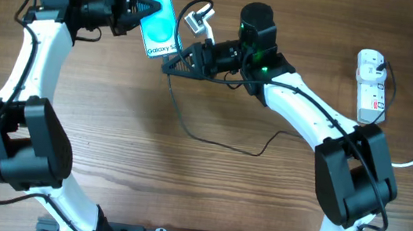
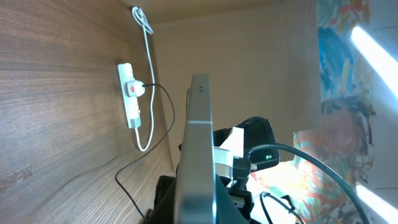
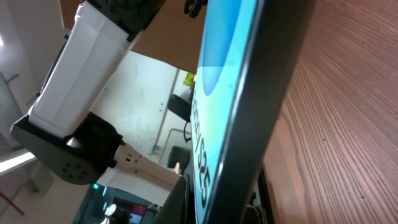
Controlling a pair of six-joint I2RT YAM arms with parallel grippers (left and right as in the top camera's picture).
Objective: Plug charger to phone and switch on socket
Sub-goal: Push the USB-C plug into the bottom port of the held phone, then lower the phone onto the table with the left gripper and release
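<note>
While the left end effector clamps the phone edgewise above the counter, the right end effector, apparently closed on the charger near its plug, sits just beside the phone's text-bearing short end, roughly along its long axis.

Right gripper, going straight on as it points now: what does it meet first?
The phone, at its text end, held by the left gripper. Probably; heights are hard to judge from above.

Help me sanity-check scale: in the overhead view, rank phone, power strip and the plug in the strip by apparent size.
1-2. phone and power strip: look alike; the phone is lifted nearer the camera, so unranked.
3. plug: smallest.
</note>
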